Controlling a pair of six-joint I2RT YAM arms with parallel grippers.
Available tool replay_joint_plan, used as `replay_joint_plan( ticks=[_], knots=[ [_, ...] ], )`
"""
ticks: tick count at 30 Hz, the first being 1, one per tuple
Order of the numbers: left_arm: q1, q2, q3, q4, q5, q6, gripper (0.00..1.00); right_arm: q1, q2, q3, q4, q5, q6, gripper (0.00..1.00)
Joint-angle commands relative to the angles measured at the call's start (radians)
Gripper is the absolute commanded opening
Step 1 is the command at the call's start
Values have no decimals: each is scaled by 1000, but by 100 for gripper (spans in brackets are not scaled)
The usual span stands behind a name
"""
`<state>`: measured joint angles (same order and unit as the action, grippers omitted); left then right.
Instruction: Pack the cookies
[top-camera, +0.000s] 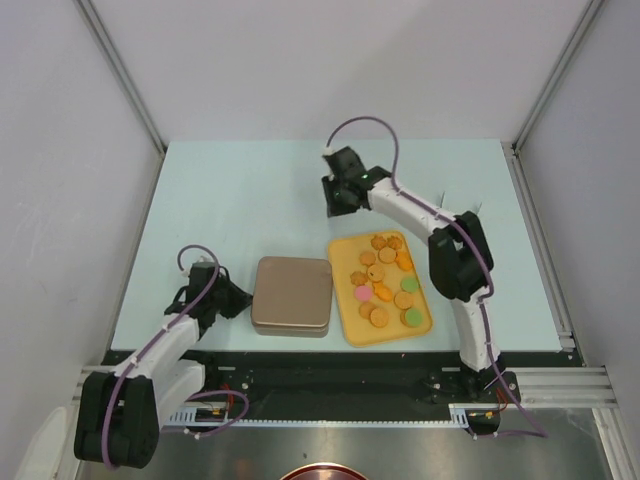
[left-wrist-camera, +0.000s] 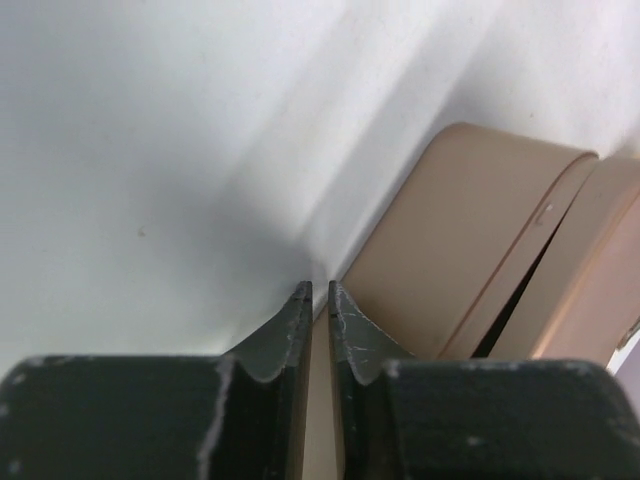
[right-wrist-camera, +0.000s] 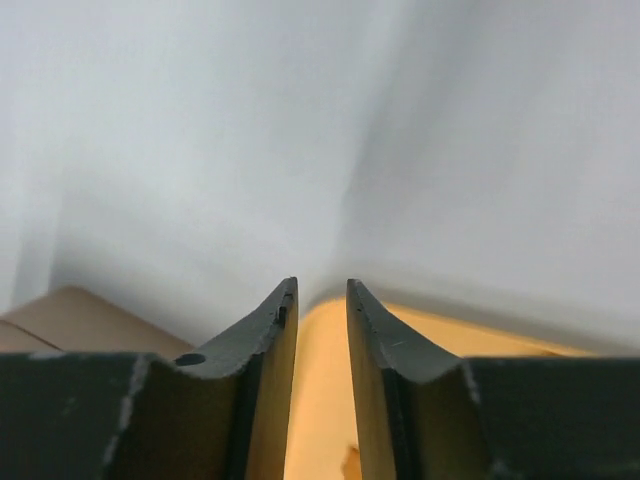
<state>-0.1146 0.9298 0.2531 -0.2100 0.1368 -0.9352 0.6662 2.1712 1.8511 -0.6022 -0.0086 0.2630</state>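
Cookies (top-camera: 376, 272) are seen lying loose on a yellow tray (top-camera: 343, 265), which is set right of centre on the counter (top-camera: 240, 190). They are small and round. Most are orange-tan, two are green and one is pink. They are spread in an uneven cluster over the tray, some of them touching.

Just beside the tray, to its left, a brown rounded-square tin (top-camera: 291, 295) is placed with its lid on.

The left hand (top-camera: 238, 298) is held low at the tin's left side. In its wrist view the fingers are parted by only a thin slit, and nothing is gripped between them. The right hand (top-camera: 338, 203) is poised just past the far edge of the tray. Its fingers are parted a little more widely and nothing is held; the yellow tray is seen through the gap.

The counter is a pale blue-green sheet. It is enclosed by plain white walls with metal posts at the far corners, and a metal rail is fitted along the near edge.
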Motion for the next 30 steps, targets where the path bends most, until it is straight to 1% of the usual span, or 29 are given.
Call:
replay_joint_plan(
  ticks=[1,2,4,5,6,7,8,9,10,12,13,14,15,17,18,20,21,23,24,25,27,28,30],
  knots=[
    [4,-17,64,-48,-72,-33,21,-114,-200,-13,7,148,73,34],
    [4,-16,83,-58,-80,-37,23,-122,-230,-44,22,162,76,39],
    [4,-8,101,-74,-109,-42,28,-128,-312,-96,61,222,70,46],
    [4,-6,118,-87,-120,-43,30,-126,-335,-154,73,234,70,63],
    [6,-6,126,-94,-129,-47,32,-128,-356,-186,106,213,103,84],
    [7,-6,133,-100,-135,-45,41,-155,-401,-229,125,159,132,99],
    [10,-8,150,-115,-135,-48,49,-177,-419,-316,152,83,169,100],
    [19,-11,159,-124,-167,-48,56,-198,-435,-367,223,-95,200,100],
    [24,-25,167,-135,-177,-47,69,-220,-448,-401,248,-152,266,100],
    [45,-42,199,-164,-200,-28,80,-226,-465,-465,283,-198,285,100],
    [53,-49,210,-172,-206,-16,90,-220,-479,-492,301,-191,312,100],
    [59,-68,234,-184,-213,25,93,-212,-517,-521,314,-177,327,100],
    [70,-75,250,-196,-221,45,100,-211,-533,-564,352,-215,329,100],
    [81,-83,293,-222,-217,117,100,-177,-560,-573,329,-220,283,100],
    [92,-83,302,-224,-204,140,100,-159,-568,-575,288,-190,262,100],
    [99,-86,314,-224,-172,192,100,-128,-597,-595,265,-160,236,100],
    [105,-86,310,-209,-102,211,100,-110,-608,-613,275,-192,239,100],
    [107,-88,295,-189,-48,239,100,-97,-631,-679,294,-214,263,100],
    [108,-88,284,-174,22,248,100,-79,-658,-703,312,-224,271,100],
    [108,-88,276,-158,50,256,100,-73,-674,-755,327,-229,278,100],
    [108,-91,244,-114,111,266,100,-65,-711,-803,378,-272,315,100],
    [107,-88,232,-92,182,268,100,-59,-720,-846,389,-289,326,100],
    [107,-82,212,-45,248,274,100,-51,-735,-883,416,-317,346,100]
  ],
)
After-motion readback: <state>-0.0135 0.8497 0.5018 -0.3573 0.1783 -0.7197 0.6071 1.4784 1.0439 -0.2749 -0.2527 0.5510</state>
